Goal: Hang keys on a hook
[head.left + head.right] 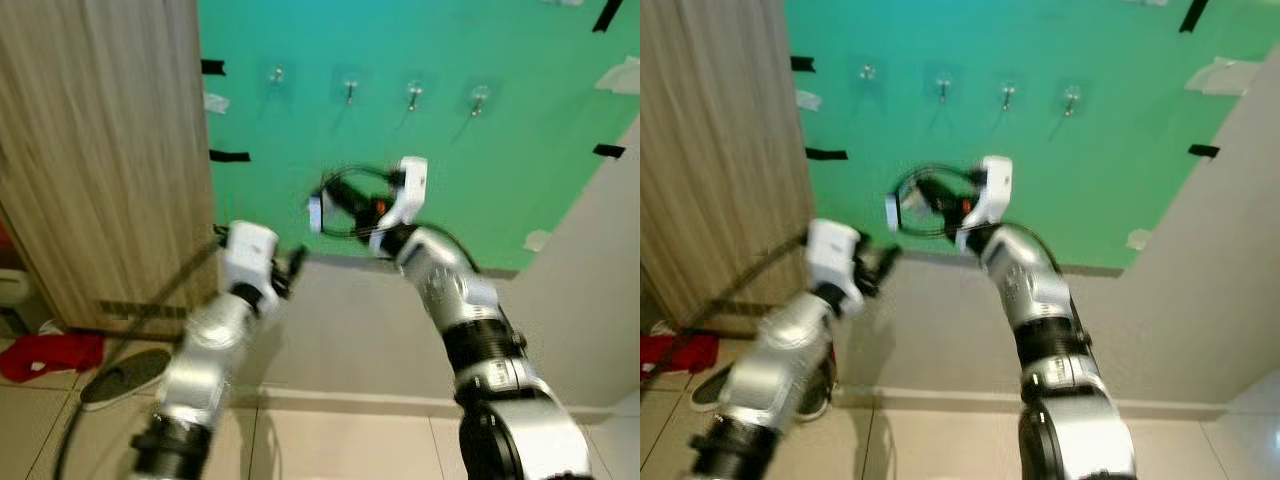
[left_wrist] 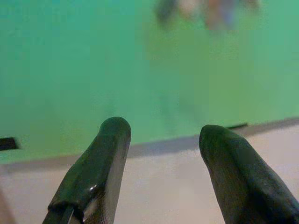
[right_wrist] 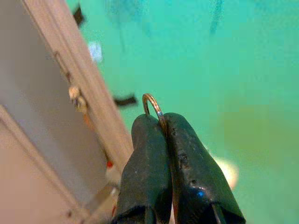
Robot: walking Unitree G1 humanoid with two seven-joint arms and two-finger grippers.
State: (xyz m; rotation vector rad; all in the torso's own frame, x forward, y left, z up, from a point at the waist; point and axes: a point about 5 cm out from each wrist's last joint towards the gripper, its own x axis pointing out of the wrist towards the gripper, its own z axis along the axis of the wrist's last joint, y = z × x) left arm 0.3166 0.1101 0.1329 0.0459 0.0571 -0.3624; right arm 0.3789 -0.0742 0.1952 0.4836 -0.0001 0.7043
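Note:
Four small metal hooks sit in a row high on the green wall [image 1: 450, 180]; the second from the left is hook [image 1: 349, 90]. My right gripper [image 1: 340, 197] is raised below them, shut on a thin metal key ring [image 3: 150, 103] whose loop pokes out above the fingertips. In the eye views the held keys are blurred, with a white piece [image 1: 316, 212] at the gripper's left. My left gripper [image 2: 161, 133] is open and holds nothing; it is lower and to the left [image 1: 293, 265], pointing at the wall's beige lower part.
A wood-grain panel [image 1: 100, 150] stands on the left. On the tiled floor below it lie a red cloth [image 1: 45, 355] and a dark slipper [image 1: 125, 375]. Black tape strips [image 1: 230, 155] dot the green wall. A pale wall [image 1: 600, 260] closes in on the right.

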